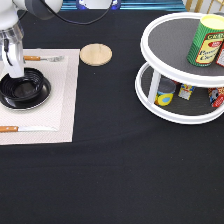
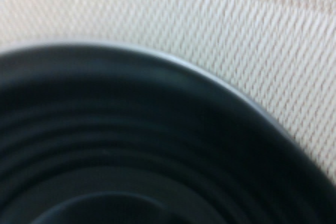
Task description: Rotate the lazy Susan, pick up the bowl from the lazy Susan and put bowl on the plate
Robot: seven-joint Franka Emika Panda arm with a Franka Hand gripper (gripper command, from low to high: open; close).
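The black ridged bowl (image 1: 26, 90) sits low on the beige placemat (image 1: 62, 100) at the exterior view's left, not on the lazy Susan (image 1: 175, 42) at the right. My gripper (image 1: 11, 74) stands upright over the bowl's far left rim, its fingers opening on that rim. The plate is partly hidden in the exterior view, where the bowl covers its middle. The wrist view is filled by the bowl's inner rings (image 2: 112, 150) with placemat weave (image 2: 247, 45) beyond the rim.
A fork (image 1: 42, 58) lies on the placemat above the bowl and a knife (image 1: 27, 129) below it. A round wooden coaster (image 1: 95, 54) rests on the black cloth. The lazy Susan carries a green can (image 1: 205, 40) on top and a can and small boxes below.
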